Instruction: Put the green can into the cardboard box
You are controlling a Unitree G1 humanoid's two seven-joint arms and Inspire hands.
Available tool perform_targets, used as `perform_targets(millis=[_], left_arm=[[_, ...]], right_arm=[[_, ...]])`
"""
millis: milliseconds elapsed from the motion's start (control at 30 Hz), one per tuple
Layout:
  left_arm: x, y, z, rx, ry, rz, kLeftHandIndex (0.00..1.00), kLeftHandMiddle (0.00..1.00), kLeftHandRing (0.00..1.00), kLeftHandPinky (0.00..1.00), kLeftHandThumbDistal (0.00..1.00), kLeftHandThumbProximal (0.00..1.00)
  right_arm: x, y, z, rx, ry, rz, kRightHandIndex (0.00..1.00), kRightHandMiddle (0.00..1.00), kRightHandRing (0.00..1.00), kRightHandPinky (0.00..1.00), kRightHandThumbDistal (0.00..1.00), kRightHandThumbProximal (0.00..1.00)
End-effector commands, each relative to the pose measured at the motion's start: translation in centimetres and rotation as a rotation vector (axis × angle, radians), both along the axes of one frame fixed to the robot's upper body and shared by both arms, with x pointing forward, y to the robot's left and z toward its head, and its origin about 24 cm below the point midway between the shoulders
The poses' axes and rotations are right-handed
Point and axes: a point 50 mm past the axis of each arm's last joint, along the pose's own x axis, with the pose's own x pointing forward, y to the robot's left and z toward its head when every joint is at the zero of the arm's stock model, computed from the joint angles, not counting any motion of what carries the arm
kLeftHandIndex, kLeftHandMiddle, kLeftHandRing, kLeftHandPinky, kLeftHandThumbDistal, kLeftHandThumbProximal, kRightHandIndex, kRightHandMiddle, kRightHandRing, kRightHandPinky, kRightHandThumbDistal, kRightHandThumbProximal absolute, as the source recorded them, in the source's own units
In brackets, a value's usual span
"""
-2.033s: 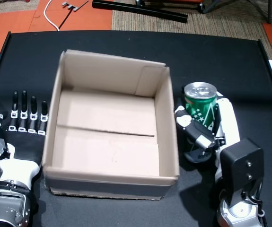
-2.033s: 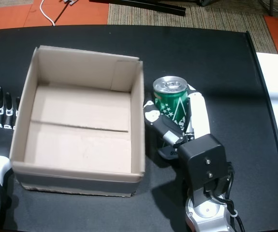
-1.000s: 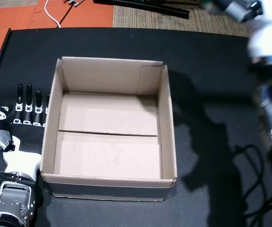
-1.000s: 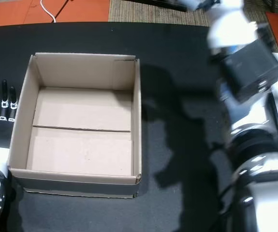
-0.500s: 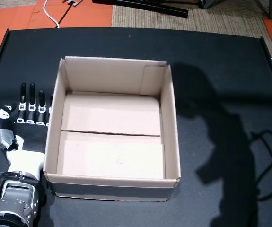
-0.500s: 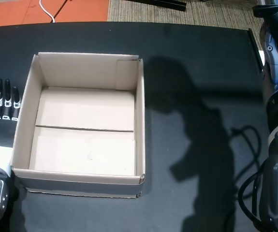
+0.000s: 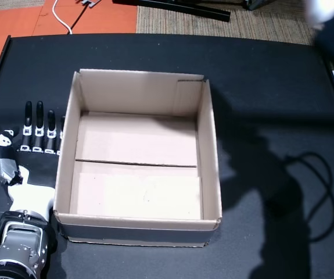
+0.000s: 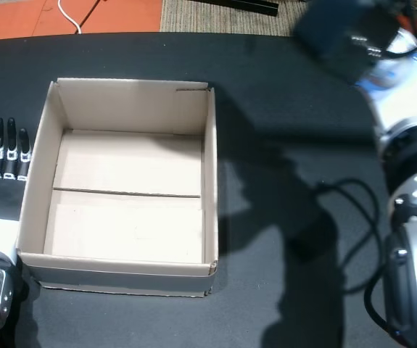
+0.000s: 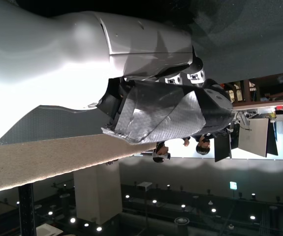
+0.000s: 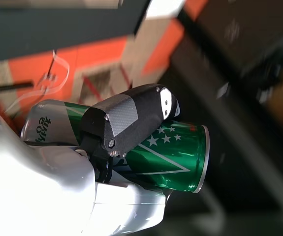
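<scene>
- Green can [image 10: 171, 152] sits clamped in the right hand [image 10: 116, 147] in the right wrist view: a dark thumb segment presses across its side, with the white palm behind it. The can's silver rim points to the right of that turned picture, and white stars show on its green wall.
- Behind the can in that view, the background is blurred: orange floor, a white cable and a dark edge.
- In both head views the can itself is not visible; only part of the right arm [image 8: 397, 94] shows, blurred, at the far right above the black surface [image 7: 271, 104], and its shadow falls on the surface right of the box.
- Cardboard box [image 7: 139, 93] stands open in the middle-left of the surface, flaps upright, its brown floor bare with a seam running across it.
- Left hand [image 7: 30, 151] lies flat on the surface just beside the box's left wall, fingers straight, side by side and pointing away, holding nothing.
- The left wrist view shows that hand's white shell and a grey taped patch, with room and ceiling lights beyond.
- Beyond the far edge of the surface lie orange floor and a woven mat [image 7: 213, 23].
</scene>
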Motion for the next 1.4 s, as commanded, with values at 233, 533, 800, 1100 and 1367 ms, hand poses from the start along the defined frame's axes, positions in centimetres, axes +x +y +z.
perform_targets(millis=[233,533,800,1100,1367], left_arm=[[-1.9,-1.1,-2.4,-0.033,0.099,-0.020,0.44,0.43,0.54,0.66,0.05,0.81],[-2.0,-1.2,-2.5,-0.048,0.101,-0.020,0.44,0.44,0.54,0.64,0.04,0.80],[-1.9,-1.1,-2.4,-0.044,0.113,-0.008,0.43,0.44,0.56,0.67,0.03,0.81],[-1.9,-1.6,-2.4,-0.037,0.095,-0.023,0.41,0.43,0.55,0.67,0.04,0.78],[-2.0,-2.2,-2.5,-0.029,0.085,-0.027,0.38,0.41,0.54,0.66,0.04,0.84]], right_arm=[[-1.3,4.7,-1.6,-0.339,-0.031,0.159,0.00,0.00,0.00,0.29,0.33,0.00],[-1.2,5.3,-3.2,-0.576,-0.128,0.107,0.14,0.09,0.15,0.38,0.52,0.00],[-1.2,5.3,-4.4,-0.606,-0.104,0.107,0.08,0.05,0.11,0.35,0.50,0.00],[0.1,6.0,-6.3,-0.747,0.570,0.148,0.00,0.00,0.06,0.37,0.01,0.27],[-1.4,7.5,-8.9,-0.778,0.909,0.336,0.00,0.00,0.03,0.32,0.03,0.26]])
